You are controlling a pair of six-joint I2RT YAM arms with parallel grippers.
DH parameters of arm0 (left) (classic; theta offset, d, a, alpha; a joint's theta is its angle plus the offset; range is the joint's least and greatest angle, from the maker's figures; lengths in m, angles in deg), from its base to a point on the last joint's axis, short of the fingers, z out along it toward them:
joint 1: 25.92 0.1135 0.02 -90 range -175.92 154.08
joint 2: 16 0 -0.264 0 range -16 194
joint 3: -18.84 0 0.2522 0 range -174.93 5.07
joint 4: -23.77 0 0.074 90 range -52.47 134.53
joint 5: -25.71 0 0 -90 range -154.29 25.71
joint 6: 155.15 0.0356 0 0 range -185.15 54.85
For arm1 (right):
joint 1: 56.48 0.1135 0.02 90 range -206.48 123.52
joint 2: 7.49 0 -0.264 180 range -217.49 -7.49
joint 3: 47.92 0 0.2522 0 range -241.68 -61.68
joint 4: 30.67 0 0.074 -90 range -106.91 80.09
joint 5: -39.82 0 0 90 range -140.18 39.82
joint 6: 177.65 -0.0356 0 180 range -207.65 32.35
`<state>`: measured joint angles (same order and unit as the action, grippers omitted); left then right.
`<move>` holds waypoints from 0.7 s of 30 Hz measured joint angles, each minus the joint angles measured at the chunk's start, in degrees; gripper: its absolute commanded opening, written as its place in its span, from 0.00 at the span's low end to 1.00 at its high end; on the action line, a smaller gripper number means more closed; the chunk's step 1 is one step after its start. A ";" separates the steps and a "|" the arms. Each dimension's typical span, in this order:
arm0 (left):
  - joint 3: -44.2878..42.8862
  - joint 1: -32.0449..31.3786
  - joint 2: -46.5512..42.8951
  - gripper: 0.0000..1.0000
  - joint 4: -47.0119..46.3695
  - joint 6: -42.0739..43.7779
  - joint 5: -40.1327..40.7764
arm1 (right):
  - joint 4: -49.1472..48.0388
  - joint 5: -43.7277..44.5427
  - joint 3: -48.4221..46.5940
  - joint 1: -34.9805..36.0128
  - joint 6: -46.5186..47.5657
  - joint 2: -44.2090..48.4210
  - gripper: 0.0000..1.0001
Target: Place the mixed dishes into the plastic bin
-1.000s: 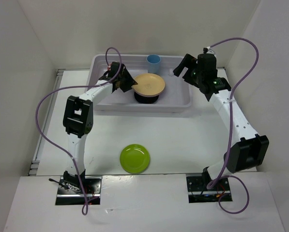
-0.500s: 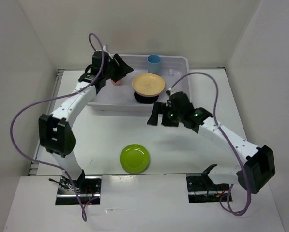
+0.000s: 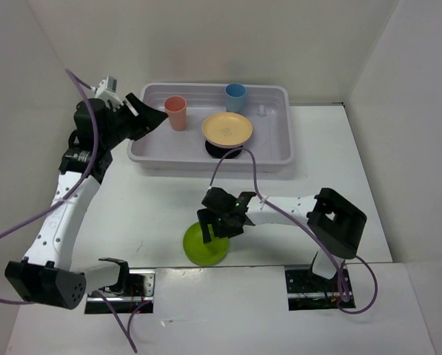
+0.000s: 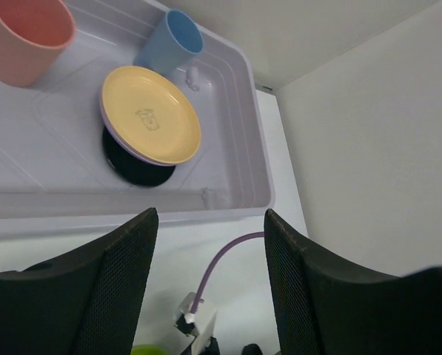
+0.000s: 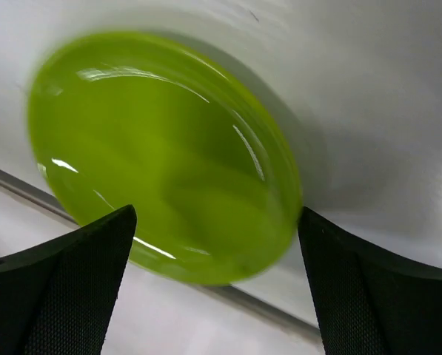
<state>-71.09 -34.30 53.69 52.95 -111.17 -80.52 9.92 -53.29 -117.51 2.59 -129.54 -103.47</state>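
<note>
The right jaws hang spread wide over the green plate, which lies flat on the table just beneath them. It is probably light, stiff, slick plastic, so pinch across its rim. The left jaws are spread, empty.

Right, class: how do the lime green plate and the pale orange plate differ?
The lime green plate lies on the table, outside the plastic bin; the pale orange plate is inside it. The green one rests on bare table; the orange one is stacked on other plates. The right tool is over the green plate, none near the orange. Both are round.
</note>
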 measured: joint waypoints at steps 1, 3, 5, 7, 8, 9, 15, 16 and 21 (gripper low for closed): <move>0.52 1.11 -1.14 0.67 0.22 0.61 -0.37 | -0.90 0.59 -0.39 0.39 -0.07 -0.15 0.87; 1.33 2.97 -2.95 0.67 0.83 1.03 -1.14 | -2.01 0.98 -0.90 0.74 -0.48 -0.96 0.66; 2.05 4.57 -4.39 0.68 1.25 1.16 -2.08 | -2.56 1.25 -1.07 0.90 -0.76 -2.10 0.48; 2.21 5.64 -4.87 0.68 1.40 1.25 -2.84 | -3.37 1.38 -1.25 1.11 -0.76 -3.02 0.20; 2.25 6.14 -4.92 0.68 1.40 1.27 -3.50 | -3.74 1.01 -1.27 1.20 -1.49 -3.45 0.15; 2.36 6.51 -4.92 0.68 1.38 1.29 -3.98 | -3.74 0.98 -1.38 1.40 -1.79 -3.76 0.03; 3.06 8.00 -4.92 0.68 1.75 1.31 -6.12 | -4.68 0.31 -3.10 1.55 -2.47 -3.65 0.00; 3.08 8.13 -4.90 0.68 1.75 1.31 -6.36 | -4.66 0.31 -3.10 1.55 -2.49 -3.65 0.00; 3.10 8.55 -4.90 0.68 1.75 1.62 -7.37 | -4.66 0.22 -3.10 1.55 -2.67 -3.19 0.00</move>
<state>-67.98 -25.75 48.79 54.70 -109.55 -87.88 5.26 -53.07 -120.61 4.14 -132.21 -106.66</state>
